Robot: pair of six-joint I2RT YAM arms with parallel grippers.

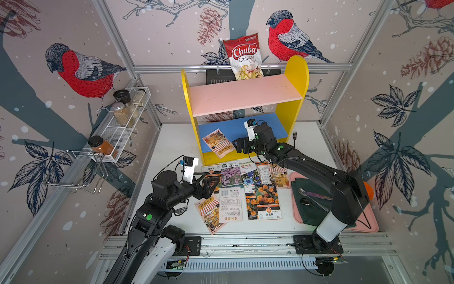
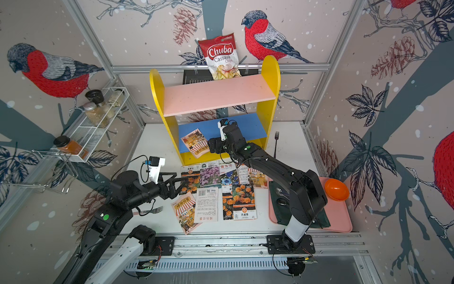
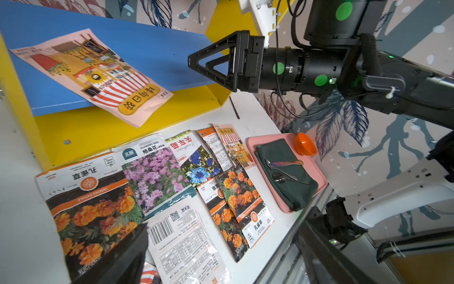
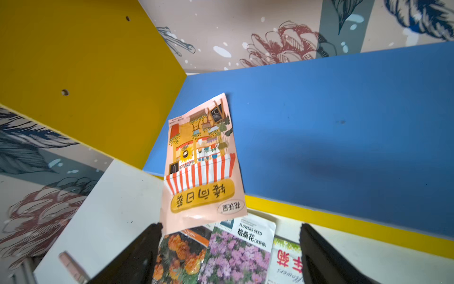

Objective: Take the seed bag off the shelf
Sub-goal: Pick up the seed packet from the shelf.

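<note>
Right gripper gapes wide and empty at lower frame, one fingertip beside a corner of the seed bag. We see it on the blue lower board of the shelf, overhanging, frame centre. Left gripper wide open, empty, above packets.

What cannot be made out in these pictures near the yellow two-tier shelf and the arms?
- Black box behind the yellow two-tier shelf: in both top views, mostly hidden by the pink upper board and the red-and-white chips bag.
- Orange plastic bowl: in a top view, mostly behind the right arm.
- Left gripper: the left wrist view shows only two blurred fingers, cut by the edge.
</note>
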